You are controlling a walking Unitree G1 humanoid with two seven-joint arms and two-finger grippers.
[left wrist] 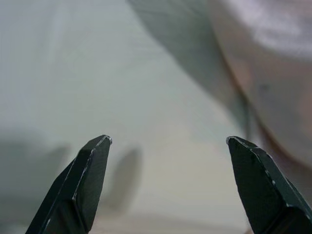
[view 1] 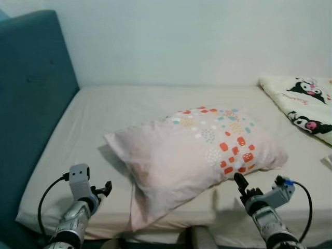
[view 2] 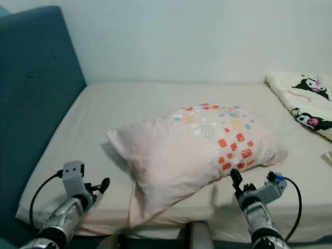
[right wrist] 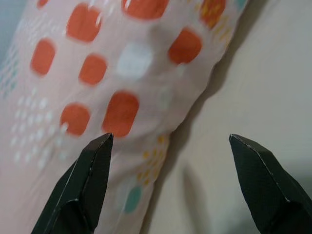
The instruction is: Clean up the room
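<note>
Pale pink, with orange and teal squares printed toward one end, the single pillow lies askew in the middle of the mattress, its long axis running from the near left corner by the robot up toward the far right, where one folded cartoon-print blanket lies at the bed's edge. Of the two grippers, the right gripper is the nearer, fingers spread wide and empty just short of the pillow's patterned near edge. The left gripper, likewise spread and empty, hovers over bare sheet, with the pillow's plain corner off to its inner side, near the teal headboard.
</note>
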